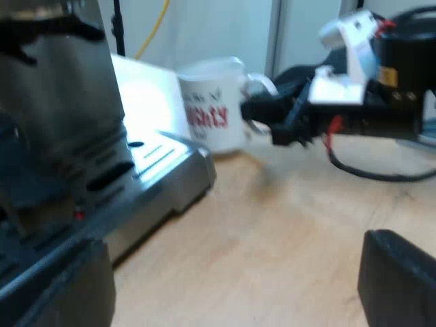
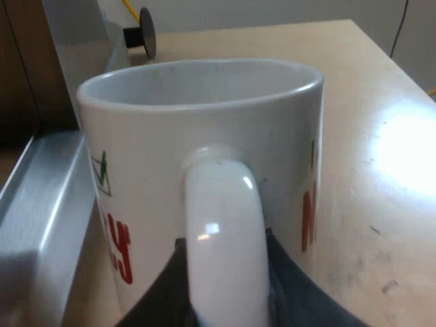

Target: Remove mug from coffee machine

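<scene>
Wooden tabletop (image 2: 388,157): right gripper (image 2: 225,300) clamps mug (image 2: 204,116) handle; left gripper (image 1: 225,272) spread wide.

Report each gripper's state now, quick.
Left gripper: open, holding nothing.
Right gripper: closed around the handle of the mug.

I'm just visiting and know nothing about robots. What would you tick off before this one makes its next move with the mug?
1. Grip: ok. The right claw has its fingers on both sides of the handle.
2. Off the machine: ok. The mug is beside the tray of the espresso machine, not on it.
3. Upright: ok.
4. Resting on the table or lifted: cannot tell.
5. Anything inside the mug: cannot tell.
6. Other arm clear: ok. The left claw is open, apart from the mug.
</scene>
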